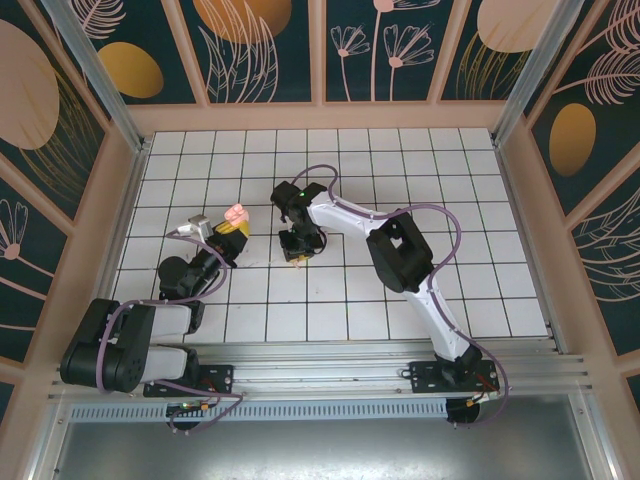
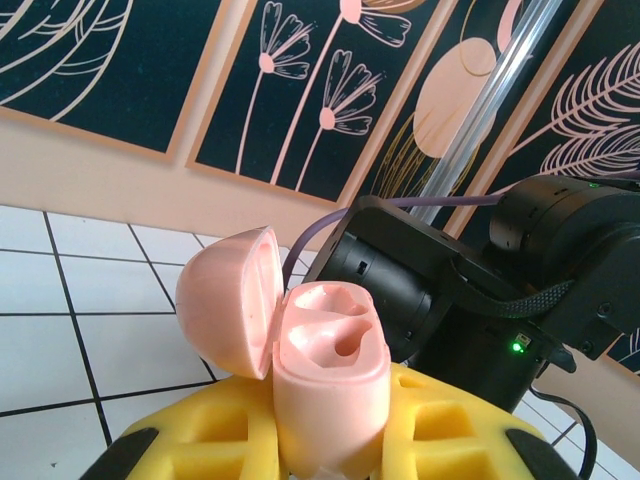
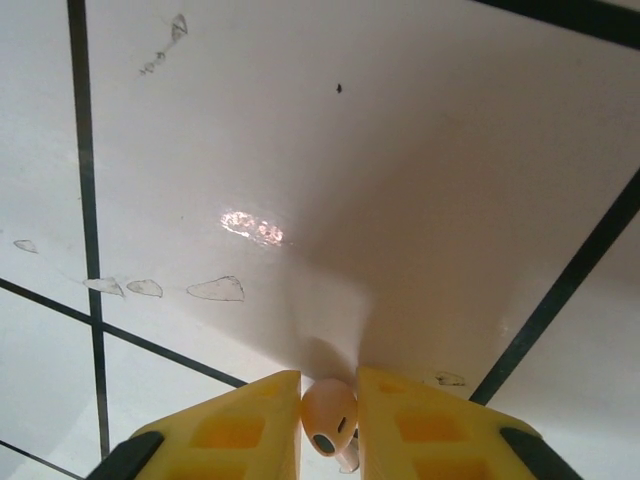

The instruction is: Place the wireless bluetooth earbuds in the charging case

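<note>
ROBOT READIES EARBUD FOR ITS CASE: At the left of the tiled table (image 1: 420, 160), the left gripper (image 1: 231, 231) is clamped on the lower half of the pink charging case (image 2: 331, 372). It holds the case off the surface with the hinged lid (image 2: 229, 303) swung open to the left and the moulded sockets (image 2: 335, 335) facing up. Both sockets look empty from the left wrist camera. Just to the right, the right gripper (image 1: 297, 246) points straight down at a white tile. Its yellow fingers (image 3: 240, 420) are closing on one small cream earbud (image 3: 330, 413), at the very tips. Whether the earbud rests on the tile or hangs just above it cannot be told.

The step in hand appears to be the carry from table to case. Doing it well likely means lifting straight up before any sideways travel, so the earbud does not drag. The grip should be firm but not squeezing, since so small and smooth a piece could twist or pop out of the tips. The stem should be turned to match the socket's shape before the descent, then lowered along the socket's line while the left arm holds the case steady. The open lid, close to the approach path, is the thing to steer clear of.
</note>
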Tool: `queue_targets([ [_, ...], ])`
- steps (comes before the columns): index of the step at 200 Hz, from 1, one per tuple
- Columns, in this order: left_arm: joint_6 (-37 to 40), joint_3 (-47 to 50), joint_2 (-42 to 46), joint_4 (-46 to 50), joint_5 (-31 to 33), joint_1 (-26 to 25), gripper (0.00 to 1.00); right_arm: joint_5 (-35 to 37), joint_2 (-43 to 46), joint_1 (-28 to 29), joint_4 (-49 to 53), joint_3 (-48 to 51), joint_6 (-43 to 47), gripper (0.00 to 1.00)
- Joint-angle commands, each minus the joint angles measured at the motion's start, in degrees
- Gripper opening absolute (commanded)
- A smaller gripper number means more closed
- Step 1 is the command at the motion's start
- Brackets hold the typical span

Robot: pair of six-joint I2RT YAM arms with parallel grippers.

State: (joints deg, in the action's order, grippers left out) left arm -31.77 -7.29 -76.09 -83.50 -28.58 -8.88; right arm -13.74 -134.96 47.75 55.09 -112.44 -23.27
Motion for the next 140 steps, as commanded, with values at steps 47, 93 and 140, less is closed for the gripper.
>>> queue_targets([
  [47,3.1,-2.2,1.1,1.3,-4.0,0.4,0.10,0.8,7.3,-0.1,-6.9,8.8,-4.8,0.16],
  [93,5.6,-3.2,-1.4,1.6,-7.5,-1.8,0.09,0.9,17.4,-1.6,-21.1,21.5,-9.8,0.16],
  [140,9.9,-5.0,-4.8,4.5,-6.3,-8.0,0.10,0.3,29.6,-5.2,-36.4,36.6,-15.0,0.15],
])
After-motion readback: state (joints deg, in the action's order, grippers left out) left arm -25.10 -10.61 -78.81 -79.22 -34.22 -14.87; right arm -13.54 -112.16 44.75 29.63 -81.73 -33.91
